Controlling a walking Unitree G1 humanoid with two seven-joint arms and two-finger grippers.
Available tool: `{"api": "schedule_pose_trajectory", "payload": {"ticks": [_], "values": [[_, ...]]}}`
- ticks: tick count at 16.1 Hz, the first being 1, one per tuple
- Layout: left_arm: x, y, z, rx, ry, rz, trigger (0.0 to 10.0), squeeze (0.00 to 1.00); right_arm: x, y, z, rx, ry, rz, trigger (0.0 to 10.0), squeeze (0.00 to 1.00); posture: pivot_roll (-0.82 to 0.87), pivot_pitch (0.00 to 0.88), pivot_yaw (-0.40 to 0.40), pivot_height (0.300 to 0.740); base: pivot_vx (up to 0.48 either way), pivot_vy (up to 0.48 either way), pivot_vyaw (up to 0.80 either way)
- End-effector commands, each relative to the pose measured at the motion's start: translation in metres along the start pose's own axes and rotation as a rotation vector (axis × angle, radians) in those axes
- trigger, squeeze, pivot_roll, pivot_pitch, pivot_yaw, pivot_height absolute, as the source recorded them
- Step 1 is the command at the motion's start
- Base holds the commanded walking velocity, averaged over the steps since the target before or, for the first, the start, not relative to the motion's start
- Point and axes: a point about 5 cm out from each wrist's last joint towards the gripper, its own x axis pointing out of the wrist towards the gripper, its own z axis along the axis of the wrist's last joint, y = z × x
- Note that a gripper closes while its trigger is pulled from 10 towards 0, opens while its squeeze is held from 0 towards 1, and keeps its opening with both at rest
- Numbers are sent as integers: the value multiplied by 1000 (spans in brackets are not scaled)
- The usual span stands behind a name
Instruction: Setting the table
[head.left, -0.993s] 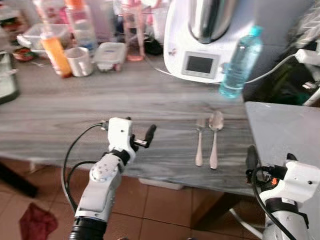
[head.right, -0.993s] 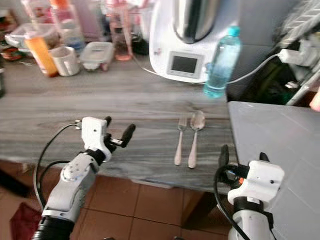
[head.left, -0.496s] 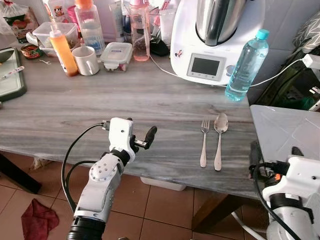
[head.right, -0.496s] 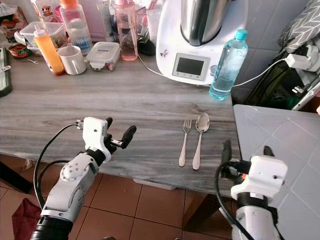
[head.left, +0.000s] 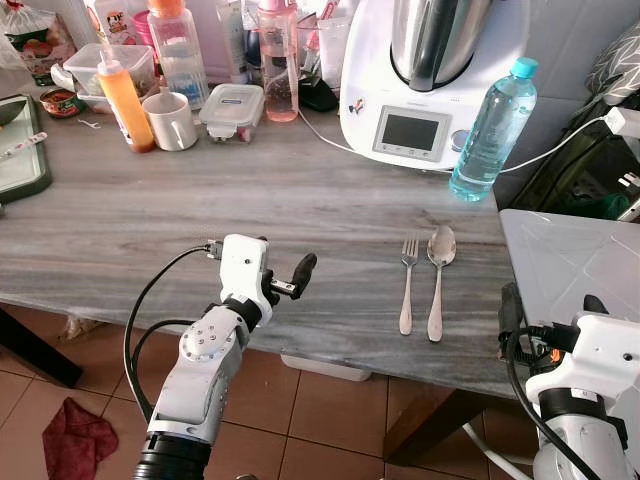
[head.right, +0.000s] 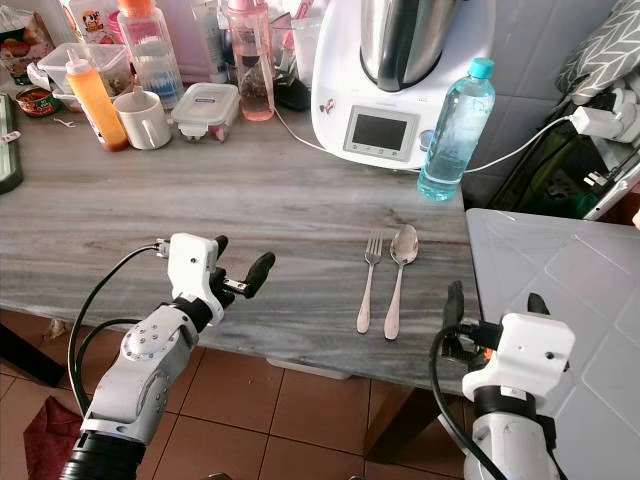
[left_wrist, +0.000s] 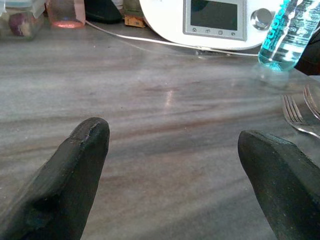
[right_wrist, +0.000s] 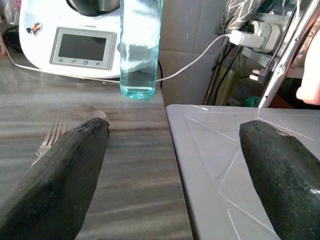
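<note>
Fork (head.left: 407, 284) & spoon (head.left: 437, 280) lie lengthwise btwn both wide-open, empty claws: R claw (head.left: 548, 303) nearer (L claw (head.left: 280, 266) further)

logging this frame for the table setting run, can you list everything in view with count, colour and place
fork: 1, silver, table front, left of spoon
spoon: 1, silver, beside fork
water bottle: 1, clear blue, right of food processor
food processor: 1, white, table back
mug: 1, white, back left
sauce bottle: 1, orange, left of mug
lidded container: 1, clear, right of mug
table: 1, grey wood
left gripper: open, over front edge
right gripper: open, by table's right end
</note>
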Motion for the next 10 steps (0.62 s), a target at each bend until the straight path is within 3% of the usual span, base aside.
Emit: {"api": "schedule_pose_trajectory", "payload": {"ticks": [1, 3, 10], "values": [[0, 1, 3, 10, 1, 1, 10000, 0, 0, 0, 2, 0, -11, 3, 10000, 0, -4, 129, 2, 714, 0, 0, 0], [1, 0, 2, 7, 7, -4, 10000, 0, 0, -1, 2, -3, -10, -3, 10000, 0, -5, 127, 3, 714, 0, 0, 0], [1, -2, 1, 3, 18, -8, 10000, 0, 1, -1, 1, -2, -4, -4, 10000, 0, -8, 125, 4, 714, -262, 0, 0]]}}
